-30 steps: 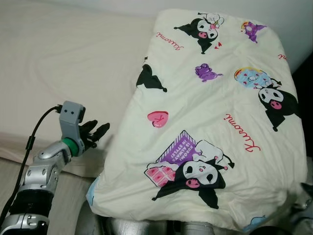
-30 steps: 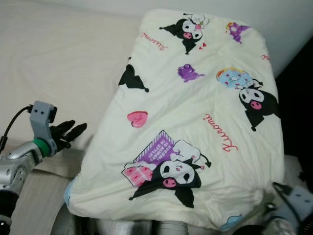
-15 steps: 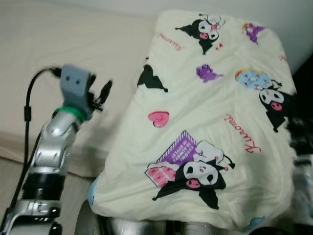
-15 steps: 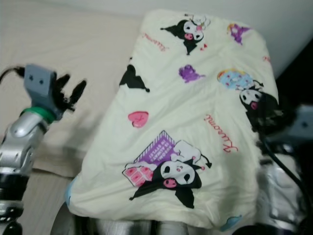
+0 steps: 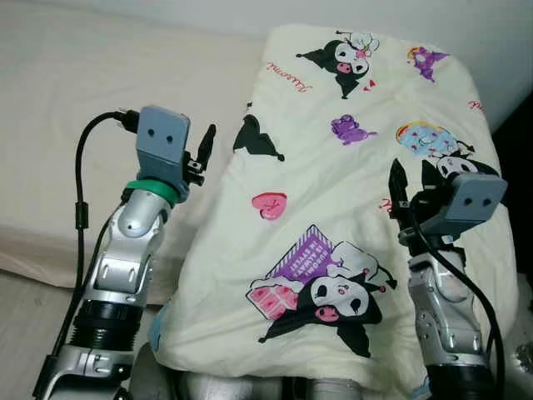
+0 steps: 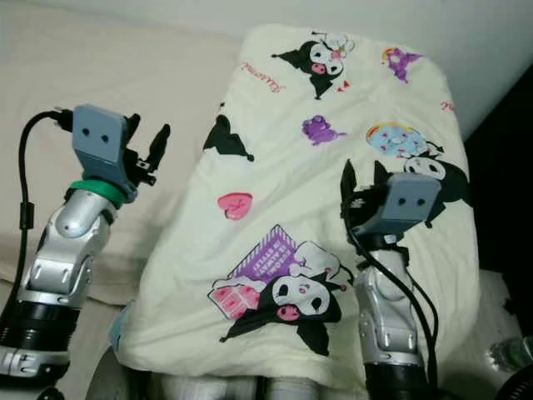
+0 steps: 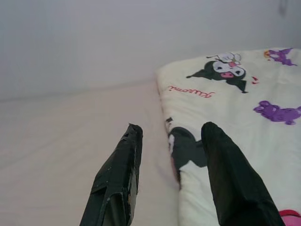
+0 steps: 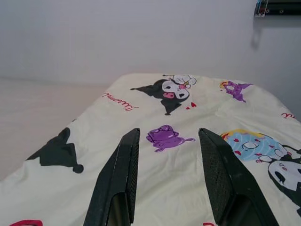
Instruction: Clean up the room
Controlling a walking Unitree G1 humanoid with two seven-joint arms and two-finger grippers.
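Note:
A cream quilt (image 5: 333,208) printed with black cartoon figures, hearts and red script lies folded on the bed, its near end hanging over the bed's edge. My left gripper (image 5: 202,150) is raised beside the quilt's left edge, open and holding nothing. In the left wrist view that gripper (image 7: 173,127) points along the seam between the quilt (image 7: 235,103) and the bare sheet. My right gripper (image 5: 410,171) stands open above the quilt's right half, holding nothing. The right wrist view has that gripper (image 8: 169,131) looking along the quilt's top (image 8: 178,155) toward the wall.
A beige sheet (image 5: 83,108) covers the bed to the left of the quilt. A pale wall (image 7: 94,37) runs behind the bed. A dark gap (image 5: 520,167) lies past the quilt's right side. Light floor (image 5: 25,317) shows at lower left.
Both arms have risen. The left gripper went from low at the bed's edge up to the quilt's left side. The right arm came into view over the quilt.

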